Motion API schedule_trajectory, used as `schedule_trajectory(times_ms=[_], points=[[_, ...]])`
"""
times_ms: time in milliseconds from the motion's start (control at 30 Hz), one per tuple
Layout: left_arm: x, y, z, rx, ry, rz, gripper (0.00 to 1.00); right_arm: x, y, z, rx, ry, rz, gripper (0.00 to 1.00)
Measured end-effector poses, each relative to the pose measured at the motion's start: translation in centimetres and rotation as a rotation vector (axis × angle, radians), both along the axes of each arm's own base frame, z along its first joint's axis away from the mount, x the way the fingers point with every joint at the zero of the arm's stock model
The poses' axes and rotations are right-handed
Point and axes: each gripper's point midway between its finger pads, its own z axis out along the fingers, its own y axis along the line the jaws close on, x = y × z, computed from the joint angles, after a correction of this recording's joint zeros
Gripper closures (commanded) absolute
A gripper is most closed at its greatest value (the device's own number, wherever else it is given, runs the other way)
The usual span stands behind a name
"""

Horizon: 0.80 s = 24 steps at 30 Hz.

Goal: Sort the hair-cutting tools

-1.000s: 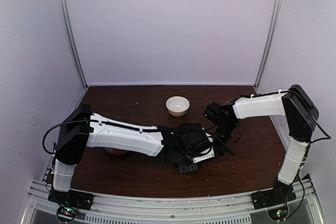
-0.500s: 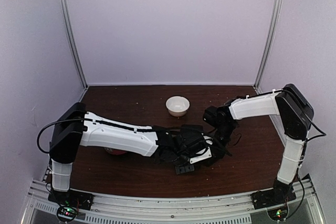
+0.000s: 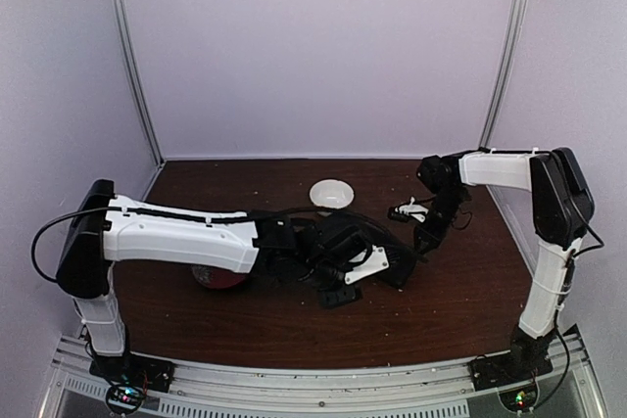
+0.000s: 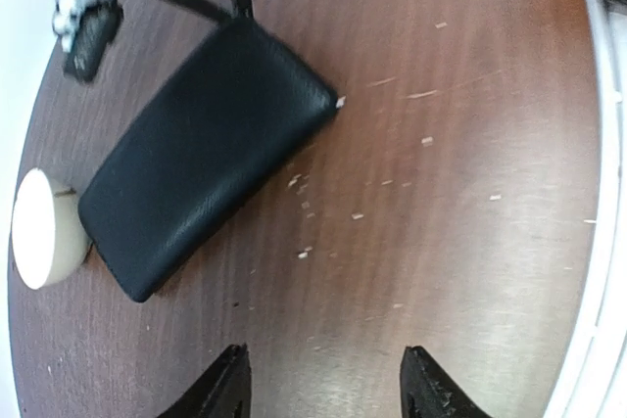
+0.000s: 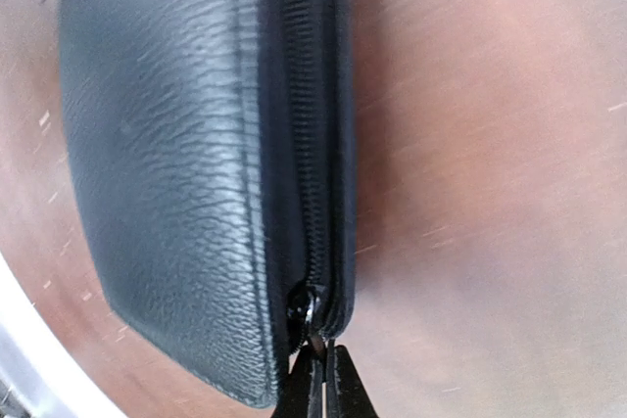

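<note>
Right gripper [image 5: 318, 379]: clenched on the small metal zip pull [image 5: 306, 308] of the flat black grained rectangular case [image 5: 167, 144] on the dark brown wooden table [image 4: 470, 193], zip closed along the visible side. Left gripper [image 4: 323, 384]: released, hovering over bare wood near the case, grasping nothing. No slim silver scissors or thin black stick tool in sight; possibly inside the case, cannot tell. Nearly done, by the look: case zipped shut, little left to do

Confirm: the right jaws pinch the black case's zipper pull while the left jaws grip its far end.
The left jaws grip nothing: the left wrist view shows them open above the table, apart from the black case. The rest holds.
</note>
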Motion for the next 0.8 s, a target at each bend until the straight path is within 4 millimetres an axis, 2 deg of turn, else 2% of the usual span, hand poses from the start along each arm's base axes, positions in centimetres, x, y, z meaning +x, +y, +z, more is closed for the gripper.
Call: schedule_trajectory(times_ms=[100, 233, 333, 500, 600, 800], points=[[3.2, 0.6, -1.2, 0.023, 0.010, 0.067, 0.39, 2.5, -0.3, 0.2, -0.017, -0.065, -0.015, 1.00], [9.3, 1.2, -1.9, -0.011, 0.055, 0.200, 0.35, 2.9, -0.2, 0.0, -0.027, -0.080, -0.013, 1.00], [14.1, 2.6, -1.4, -0.095, 0.121, 0.324, 0.35, 3.2, -0.3, 0.0, -0.031, -0.094, -0.010, 1.00], [20.7, 4.4, -0.9, -0.232, 0.225, 0.476, 0.36, 4.0, -0.5, -0.1, -0.051, -0.134, -0.001, 1.00], [22.2, 4.3, -2.4, -0.274, 0.301, 0.516, 0.37, 4.1, -0.5, -0.1, -0.058, -0.144, 0.005, 1.00], [21.0, 3.5, -7.2, -0.259, 0.465, 0.569, 0.47, 4.2, -0.6, -0.3, -0.064, -0.146, 0.016, 1.00]])
